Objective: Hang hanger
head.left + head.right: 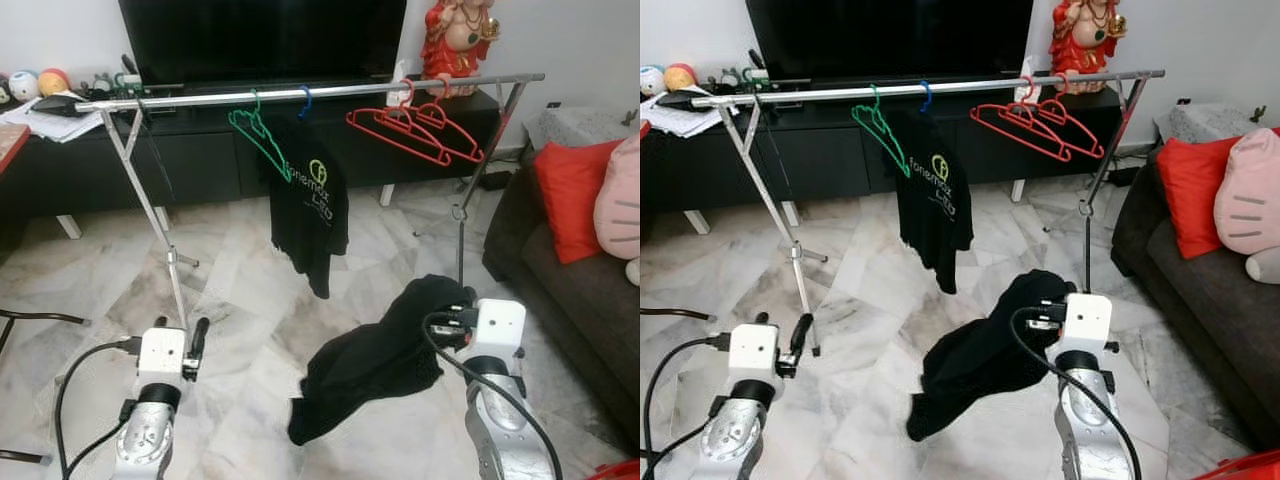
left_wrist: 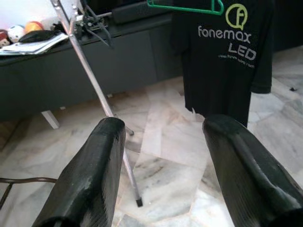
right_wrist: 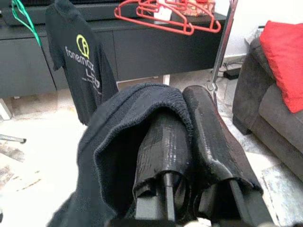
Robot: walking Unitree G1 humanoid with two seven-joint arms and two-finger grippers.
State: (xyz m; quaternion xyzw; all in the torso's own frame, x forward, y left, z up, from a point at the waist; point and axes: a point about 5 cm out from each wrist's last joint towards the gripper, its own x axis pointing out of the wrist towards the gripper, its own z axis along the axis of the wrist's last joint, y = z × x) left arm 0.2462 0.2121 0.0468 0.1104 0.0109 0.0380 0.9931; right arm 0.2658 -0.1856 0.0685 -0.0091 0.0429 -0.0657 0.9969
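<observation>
A silver clothes rail (image 1: 330,92) is set across the marble floor (image 1: 230,270) in front of a dark TV cabinet (image 1: 200,160). Near the middle of the rail a green hanger (image 1: 258,135) is hooked, empty, just beside a black printed T-shirt (image 1: 312,205) hung on a blue hook (image 1: 304,98). Toward the rail's right end a cluster of red hangers (image 1: 420,130) is hung. The right gripper (image 3: 189,142) is raised below the right half of the rail, its fingers (image 3: 208,137) brought together and clamped on a black garment (image 1: 375,360), which is draped over them and trails down toward the floor. The left gripper (image 2: 163,165) is held low near the rail's left leg (image 1: 150,210), its fingers (image 2: 90,175) spread apart with nothing between them. A dark sofa (image 1: 560,270) with a red cushion (image 1: 570,195) is seen at the right edge of the floor
</observation>
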